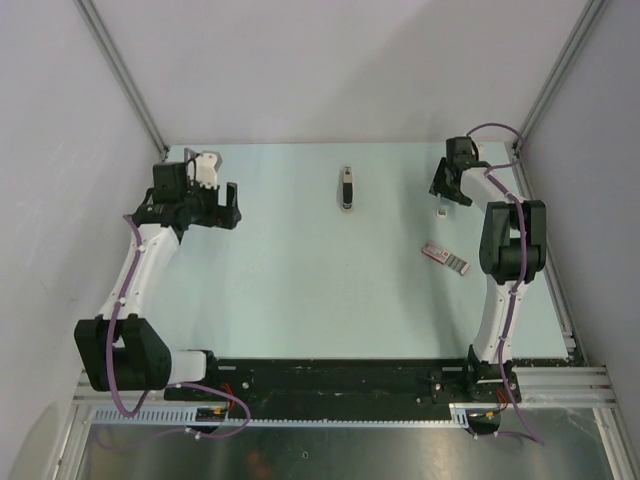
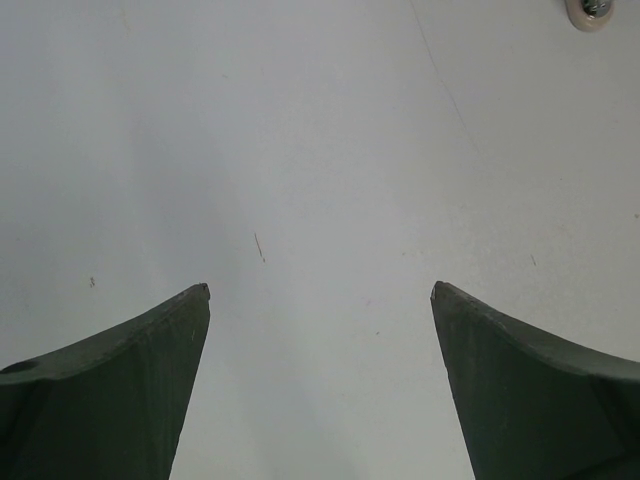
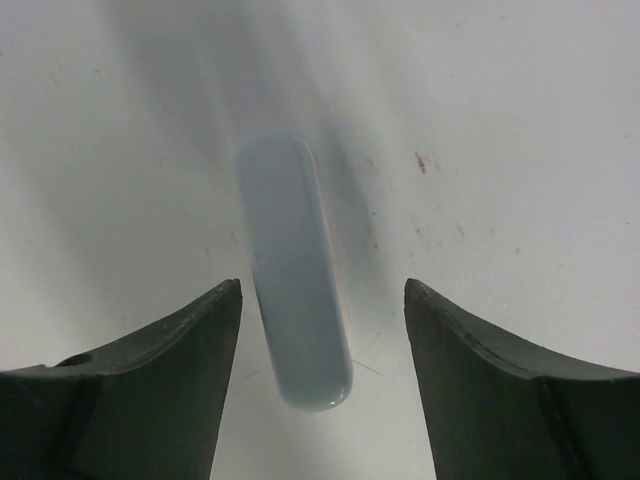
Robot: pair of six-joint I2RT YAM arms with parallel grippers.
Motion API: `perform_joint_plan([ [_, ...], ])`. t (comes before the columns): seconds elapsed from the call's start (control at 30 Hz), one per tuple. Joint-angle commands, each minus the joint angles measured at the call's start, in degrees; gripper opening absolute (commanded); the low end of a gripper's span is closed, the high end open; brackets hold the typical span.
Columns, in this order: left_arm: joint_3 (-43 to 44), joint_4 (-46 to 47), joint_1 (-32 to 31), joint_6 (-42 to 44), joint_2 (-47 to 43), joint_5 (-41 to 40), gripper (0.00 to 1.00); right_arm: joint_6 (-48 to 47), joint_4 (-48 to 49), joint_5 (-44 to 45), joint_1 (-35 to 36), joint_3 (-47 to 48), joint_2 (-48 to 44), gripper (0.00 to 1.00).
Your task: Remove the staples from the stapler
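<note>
Stapler (image 1: 346, 188) lies mid-far on worktop (image 1: 300, 290), well apart from both arms. Right pincer (image 3: 322, 284) is open but closing, staples (image 3: 293, 270) between its fingers, untouched, so unloading looks about done. Left pincer (image 2: 320, 290) is wide open, empty, parked far left.

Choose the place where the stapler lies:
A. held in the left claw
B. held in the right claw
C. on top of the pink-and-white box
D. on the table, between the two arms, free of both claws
D: in the top view the stapler lies on the table, apart from the left claw and the right claw, which are both open.
</note>
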Motion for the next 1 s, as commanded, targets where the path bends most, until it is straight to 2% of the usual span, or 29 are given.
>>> perform_joint_plan([
  [0.0, -0.8, 0.3, 0.4, 1.7, -0.3, 0.5, 0.95, -1.0, -1.0, -0.6, 1.1, 3.2, 1.2, 0.69],
  [0.17, -1.6, 0.3, 0.4, 3.0, -0.4, -0.1, 0.87, -1.0, -1.5, -0.6, 1.6, 3.9, 2.2, 0.60],
  [0.27, -2.2, 0.3, 0.4, 3.8, -0.9, -0.7, 0.86, -0.9, -1.9, -0.6, 1.8, 3.8, 2.4, 0.51],
  [0.33, -2.5, 0.4, 0.4, 4.1, -1.5, -1.3, 0.88, -1.0, -2.3, -1.3, 2.0, 3.9, 2.2, 0.46],
  [0.4, -2.7, 0.3, 0.4, 4.3, -2.3, -2.0, 0.95, -1.4, -2.5, -1.9, 2.4, 4.0, 1.8, 0.40],
  [0.47, -3.0, 0.3, 0.5, 4.4, -3.1, -2.1, 0.98, -1.9, -2.6, -2.1, 3.2, 4.0, 1.1, 0.30],
  [0.6, -3.8, 0.3, 0.4, 4.2, -4.6, -1.0, 0.99, -1.8, -4.2, -2.2, 5.5, 4.6, -0.1, 0.09],
  [0.67, -4.2, 0.3, 0.4, 4.4, -5.1, 0.3, 0.99, -1.3, -4.5, -1.7, 7.7, 4.1, -1.9, 0.03],
  [0.97, -5.4, 0.3, 0.2, 5.9, -4.0, 10.8, 0.99, 3.2, 2.8, -1.2, 23.6, -4.7, -18.0, 0.00],
])
